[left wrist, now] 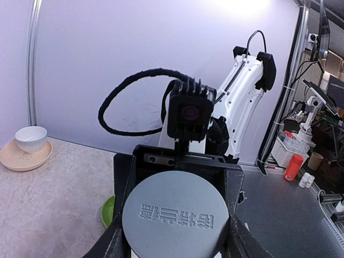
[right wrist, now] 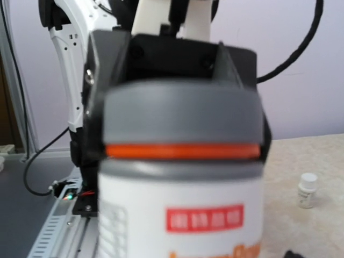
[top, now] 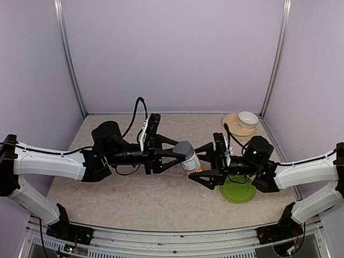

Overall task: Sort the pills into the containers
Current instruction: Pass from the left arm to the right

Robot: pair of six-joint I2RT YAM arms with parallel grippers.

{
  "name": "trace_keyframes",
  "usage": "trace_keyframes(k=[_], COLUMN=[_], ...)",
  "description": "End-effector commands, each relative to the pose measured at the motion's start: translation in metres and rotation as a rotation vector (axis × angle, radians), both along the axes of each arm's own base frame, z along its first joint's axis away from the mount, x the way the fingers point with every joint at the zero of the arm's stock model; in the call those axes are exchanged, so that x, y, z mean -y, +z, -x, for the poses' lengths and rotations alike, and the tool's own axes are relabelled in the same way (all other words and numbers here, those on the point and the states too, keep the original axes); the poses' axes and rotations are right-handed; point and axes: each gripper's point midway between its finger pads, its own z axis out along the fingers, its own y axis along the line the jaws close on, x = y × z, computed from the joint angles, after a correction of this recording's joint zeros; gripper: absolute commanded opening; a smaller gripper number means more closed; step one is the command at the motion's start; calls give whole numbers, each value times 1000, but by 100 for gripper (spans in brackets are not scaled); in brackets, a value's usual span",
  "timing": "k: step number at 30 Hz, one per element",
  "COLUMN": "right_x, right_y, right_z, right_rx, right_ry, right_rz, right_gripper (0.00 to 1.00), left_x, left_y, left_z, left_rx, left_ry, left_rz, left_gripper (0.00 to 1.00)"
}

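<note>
A white bowl (top: 247, 118) sits on a tan saucer (top: 231, 123) in the tabletop's (top: 134, 188) far corner, well beyond the green plate (top: 239, 193).

Top view: I see even, diffuse light on the walls (top: 172, 54) and only faint, soft shadows on the table (top: 134, 199). Left wrist view: glare blooms along the upper edge, and the frame post (left wrist: 33, 59) bows with lens distortion. Right wrist view: the bottle (right wrist: 181, 177) fills my frame, blurred, its label unreadable.
</note>
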Motion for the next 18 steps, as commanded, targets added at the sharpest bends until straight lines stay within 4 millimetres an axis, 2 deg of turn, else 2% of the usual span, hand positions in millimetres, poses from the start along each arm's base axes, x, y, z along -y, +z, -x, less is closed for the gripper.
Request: trace_keyframes(k=[1, 6, 13, 18], right_x=[-3, -6, -7, -10], right_y=[13, 14, 17, 13], right_z=[-1, 1, 0, -1], right_rx=[5, -5, -3, -8], right_ry=[28, 53, 53, 59], right_rz=[-47, -55, -61, -51], right_gripper=[86, 79, 77, 69], left_x=[-2, 1, 4, 4], left_y=[28, 26, 17, 15], left_z=[7, 7, 5, 6], left_rx=[54, 46, 32, 26], left_ry=[-16, -23, -24, -27], left_rz=[104, 98, 63, 61], left_gripper=[21, 21, 21, 21])
